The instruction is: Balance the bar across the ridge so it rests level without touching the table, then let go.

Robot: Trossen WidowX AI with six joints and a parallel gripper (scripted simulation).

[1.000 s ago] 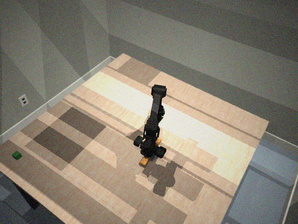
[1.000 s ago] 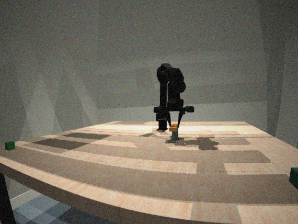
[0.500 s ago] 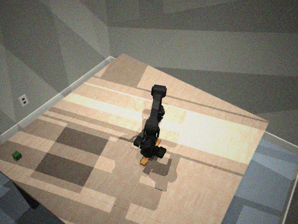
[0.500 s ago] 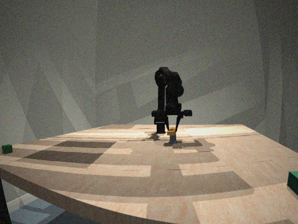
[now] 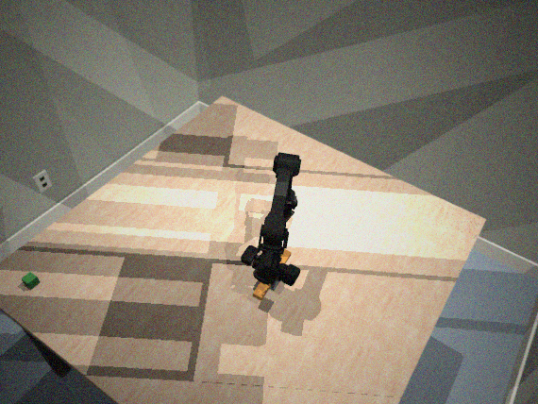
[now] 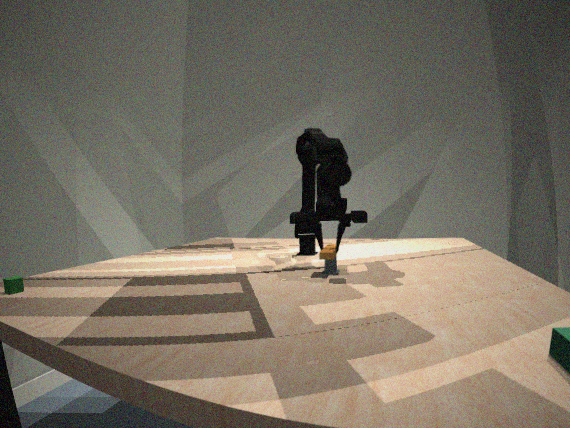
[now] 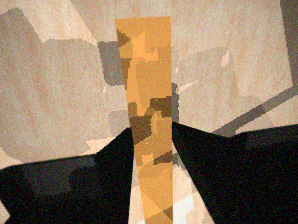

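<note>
Bar [image 5: 260,291] [image 6: 328,251] [image 7: 150,75] above table [image 5: 359,321] [image 6: 280,360] [image 7: 55,110] | gripper [image 5: 273,278] [image 6: 329,247] [image 7: 150,129]: clenched on bar | containers: none visible

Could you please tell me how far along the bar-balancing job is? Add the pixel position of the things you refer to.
Already done: the orange bar [image 5: 260,291] [image 6: 327,252] [image 7: 152,80] is off the table [image 5: 359,302] [image 6: 200,360], above the blue-grey ridge [image 6: 330,266]. In hand: the gripper [image 5: 276,269] [image 6: 329,247] [image 7: 150,129] is shut on it. Left: confirming it rests level, then letting go. Whether the ridge bears its weight, I cannot tell.
</note>
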